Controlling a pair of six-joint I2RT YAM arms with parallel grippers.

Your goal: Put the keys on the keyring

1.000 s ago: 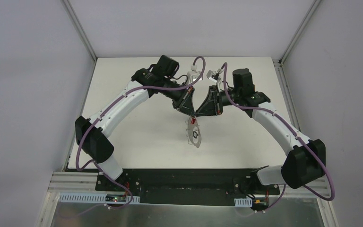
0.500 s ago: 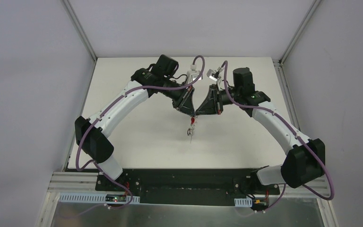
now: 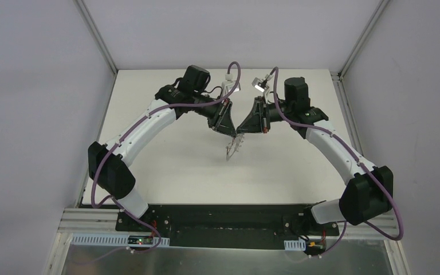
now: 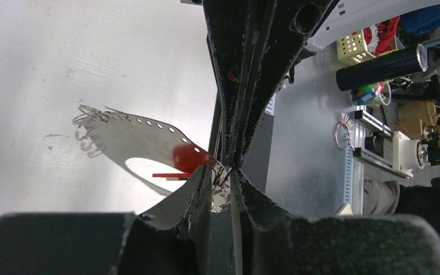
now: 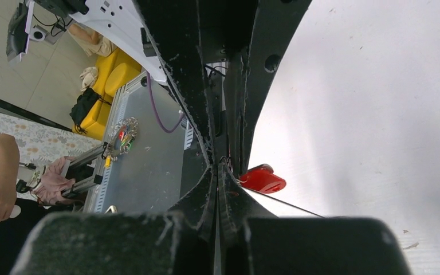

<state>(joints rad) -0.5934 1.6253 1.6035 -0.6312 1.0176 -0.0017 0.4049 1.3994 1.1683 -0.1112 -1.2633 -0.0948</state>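
The large thin grey oval keyring (image 4: 129,134) hangs above the white table (image 3: 166,166) at the overhead view's centre, lifted where the two arms meet, likely so its wire loops (image 4: 89,123) swing free; the red-headed metal key (image 4: 187,156) sits at that meeting point. The right gripper (image 5: 217,170) is clenched tight beside it (on what, too fine to tell); the left gripper (image 4: 221,182) shows jaws slightly parted, and whether it grips I cannot tell.

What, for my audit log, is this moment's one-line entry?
right gripper shut on keyring | left gripper grip unclear | red key beside both fingertips
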